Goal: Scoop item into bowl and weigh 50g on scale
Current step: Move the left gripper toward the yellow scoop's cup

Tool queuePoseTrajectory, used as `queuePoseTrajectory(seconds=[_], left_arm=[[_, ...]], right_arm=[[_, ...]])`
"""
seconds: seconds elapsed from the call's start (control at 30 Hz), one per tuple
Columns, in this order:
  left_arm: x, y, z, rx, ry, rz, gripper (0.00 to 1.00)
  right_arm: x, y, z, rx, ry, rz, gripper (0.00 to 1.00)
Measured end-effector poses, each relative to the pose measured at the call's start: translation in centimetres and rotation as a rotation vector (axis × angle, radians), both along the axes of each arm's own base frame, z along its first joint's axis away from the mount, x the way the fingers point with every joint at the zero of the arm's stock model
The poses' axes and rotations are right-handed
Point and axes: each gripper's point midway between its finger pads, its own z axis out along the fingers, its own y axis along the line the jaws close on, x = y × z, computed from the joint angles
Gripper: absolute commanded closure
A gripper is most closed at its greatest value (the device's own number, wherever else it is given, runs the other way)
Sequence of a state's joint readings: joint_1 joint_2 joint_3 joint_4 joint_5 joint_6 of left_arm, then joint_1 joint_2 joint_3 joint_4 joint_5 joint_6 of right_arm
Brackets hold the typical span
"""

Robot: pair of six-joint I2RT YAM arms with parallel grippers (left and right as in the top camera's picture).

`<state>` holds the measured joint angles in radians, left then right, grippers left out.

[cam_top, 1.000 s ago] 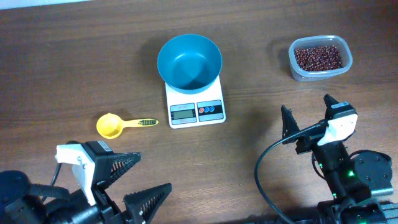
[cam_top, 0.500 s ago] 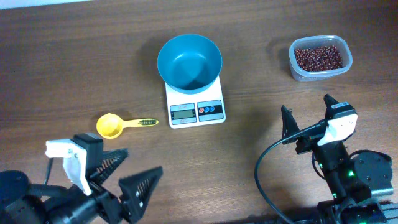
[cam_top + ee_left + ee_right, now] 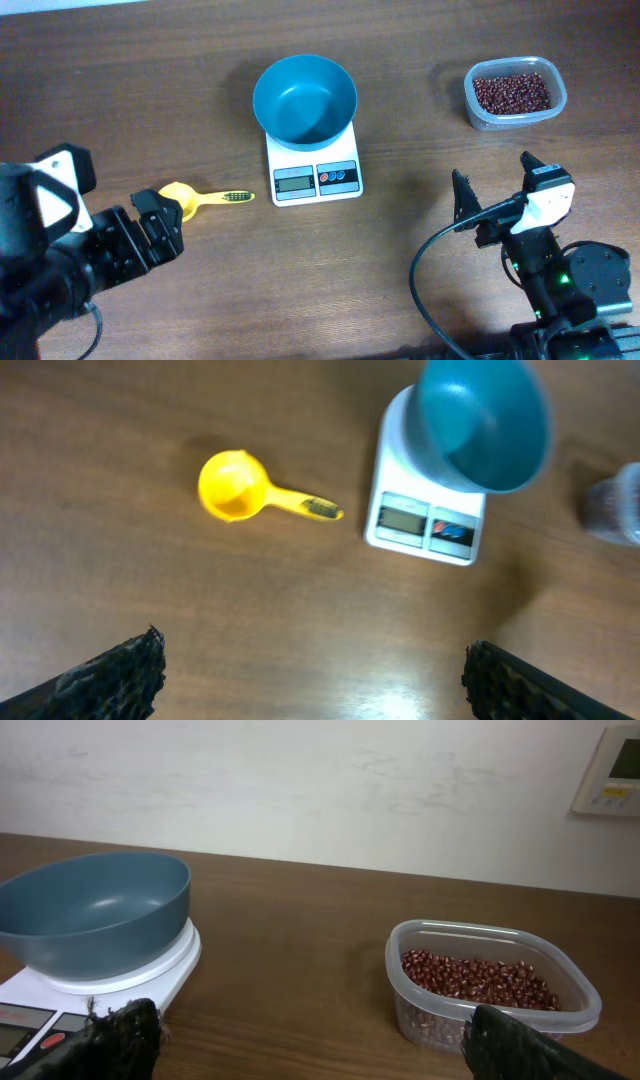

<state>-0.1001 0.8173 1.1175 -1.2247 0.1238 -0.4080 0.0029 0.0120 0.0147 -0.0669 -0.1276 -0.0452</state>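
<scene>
Teal bowl (image 3: 305, 100) atop white scale (image 3: 315, 180), wooden surface (image 3: 400, 250); beans (image 3: 511, 93) heaped in clear tub (image 3: 515, 122), well apart.
Left wrist: left fingers (image 3: 110, 678) spread wide, empty; yellow scoop (image 3: 235, 488) ahead.
Right wrist: right fingers (image 3: 520, 1042) spread, empty.

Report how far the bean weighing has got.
Done: nothing yet; the bowl sits empty on the scale. In hand: the left gripper, open, hovers near the yellow scoop, not gripping it. Left: the beans are in the clear tub; scooping and weighing have not begun. Right gripper is open, empty.
</scene>
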Motion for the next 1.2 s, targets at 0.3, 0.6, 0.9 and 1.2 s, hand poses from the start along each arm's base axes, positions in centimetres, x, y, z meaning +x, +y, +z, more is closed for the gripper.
queuePoseTrajectory(seconds=[0.3, 0.6, 0.9, 1.2], left_arm=[[1.3, 1.4, -3.5, 0.061, 0.193, 0.108, 0.01], [2.7, 2.5, -6.5, 0.101, 0.303, 0.206, 0.01], [3.4, 2.4, -10.1, 0.132, 0.466, 0.214, 0.01], [3.5, 2.4, -11.7, 0.145, 0.538, 0.217, 0.01]], right_arm=[[0.0, 0.0, 0.0, 0.000, 0.000, 0.000, 0.01], [0.0, 0.0, 0.0, 0.000, 0.000, 0.000, 0.01], [0.0, 0.0, 0.0, 0.000, 0.000, 0.000, 0.01], [0.0, 0.0, 0.0, 0.000, 0.000, 0.000, 0.01]])
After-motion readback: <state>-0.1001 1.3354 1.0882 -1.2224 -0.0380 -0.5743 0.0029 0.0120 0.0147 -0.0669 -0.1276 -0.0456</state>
